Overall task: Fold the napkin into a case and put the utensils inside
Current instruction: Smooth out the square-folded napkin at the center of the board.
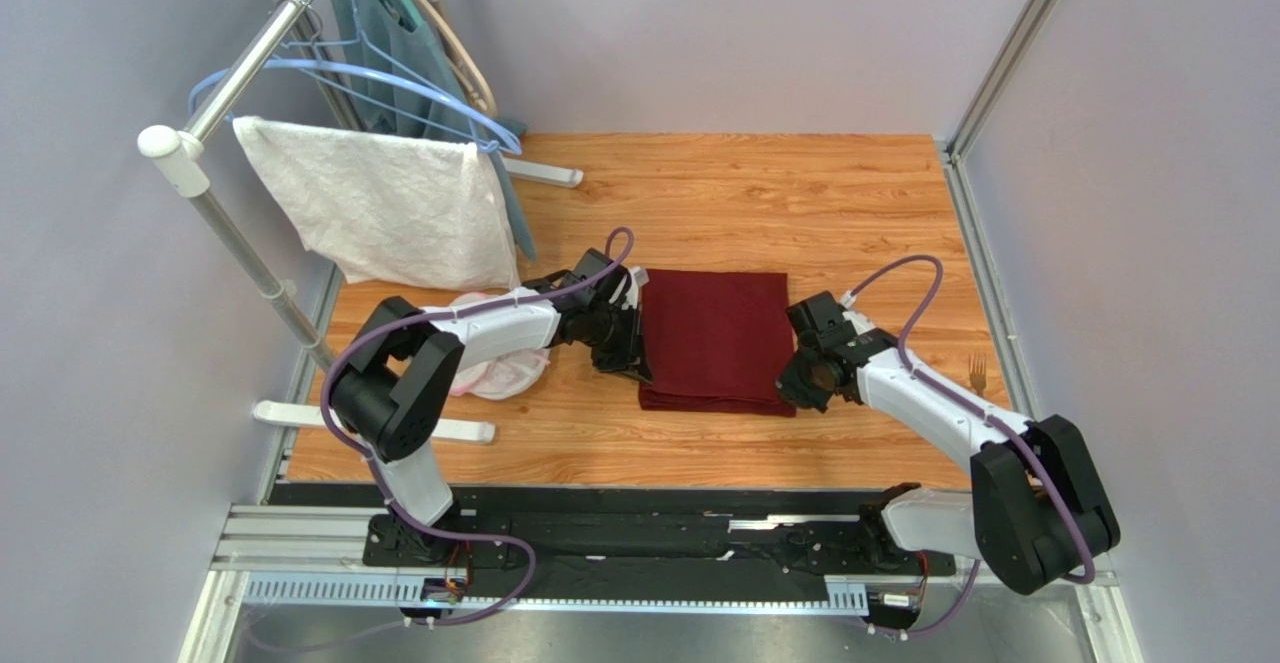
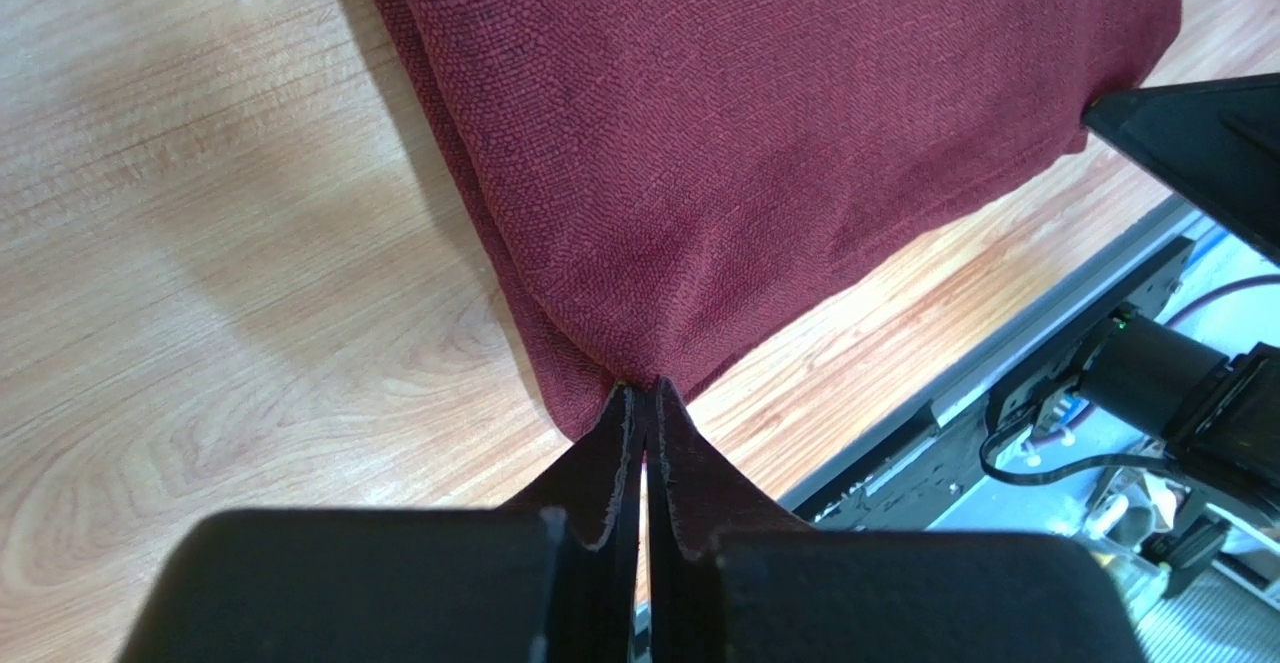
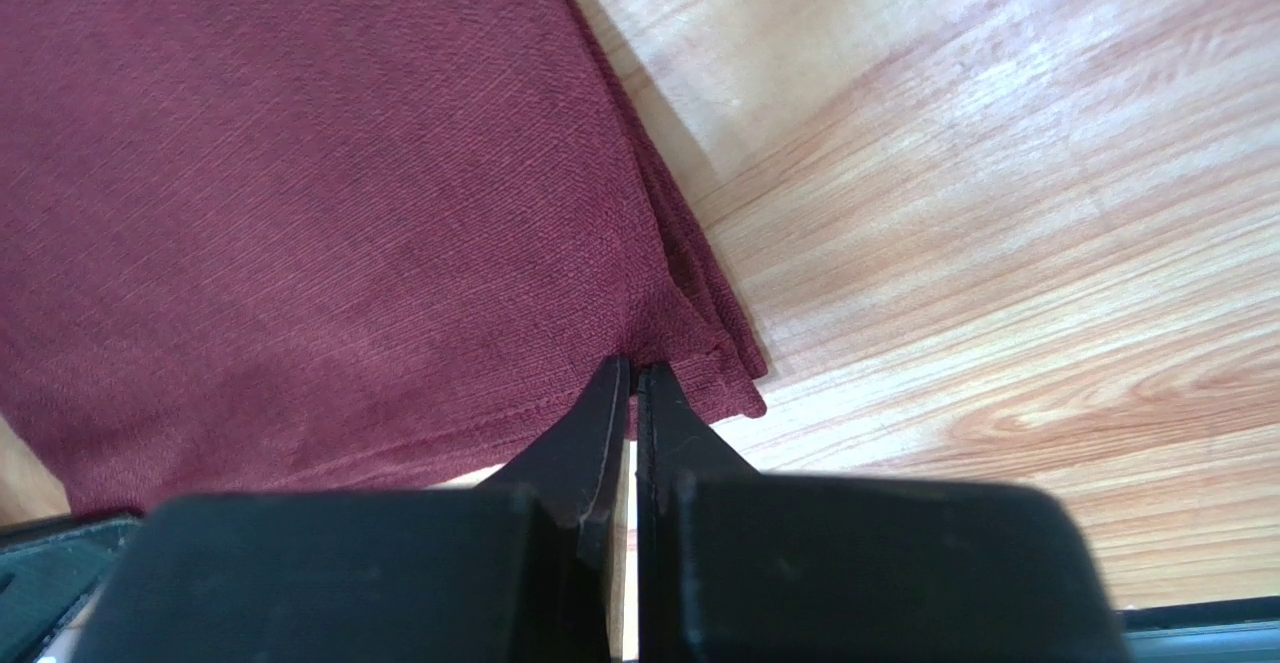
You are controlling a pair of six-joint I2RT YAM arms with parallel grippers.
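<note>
Napkin (image 1: 718, 339) folded into a rectangle, flat at mid-counter (image 1: 721, 183); left hand (image 2: 646, 396) pinched tight on its near-left corner; right hand (image 3: 631, 375) pinched tight on its near-right corner, layered edges fanning there; depth of cloth between the tips hidden; fork (image 1: 978, 371) by the right rail, tiny, barely legible.

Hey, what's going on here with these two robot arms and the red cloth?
Two arms are working on the folded maroon napkin lying flat on the wooden table. The left tool and right tool are each shut on one of its near corners. A fork waits by the table's right edge; nothing is tucked in yet.
</note>
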